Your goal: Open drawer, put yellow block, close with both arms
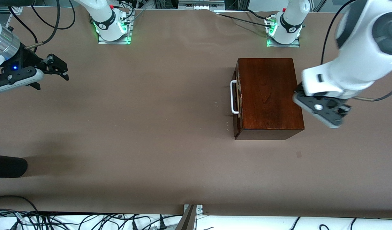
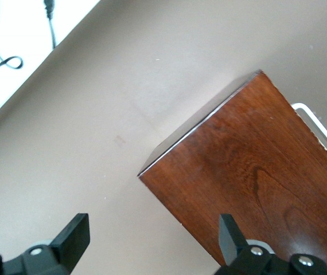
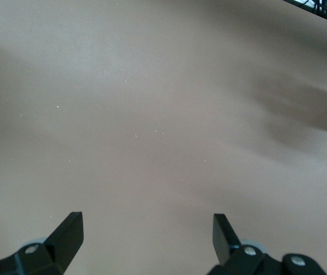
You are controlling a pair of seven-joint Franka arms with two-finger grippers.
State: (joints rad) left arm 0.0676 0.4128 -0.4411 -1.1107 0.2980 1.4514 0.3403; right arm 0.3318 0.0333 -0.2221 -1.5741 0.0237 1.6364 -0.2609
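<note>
Drawer (image 1: 238, 97) shut, box right of centre frame; left hand (image 2: 152, 240) spread over its handle-less end, right hand (image 1: 57, 67) spread, parked upper left over bare bench (image 1: 135, 127).

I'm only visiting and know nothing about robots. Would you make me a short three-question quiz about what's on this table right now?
1. True or false: the drawer of the wooden box is pulled out.
2. Which gripper is at the box? A) left gripper B) right gripper C) both
3. Fill in: the fingers of both grippers are ____.

Key
1. False. The drawer front sits flush with the box, and its white handle faces the right arm's end of the table.
2. A. The left gripper hangs by the box's edge at the left arm's end; the right gripper is over bare table at the other end.
3. Open. Neither holds anything, and no yellow block is in view.
</note>
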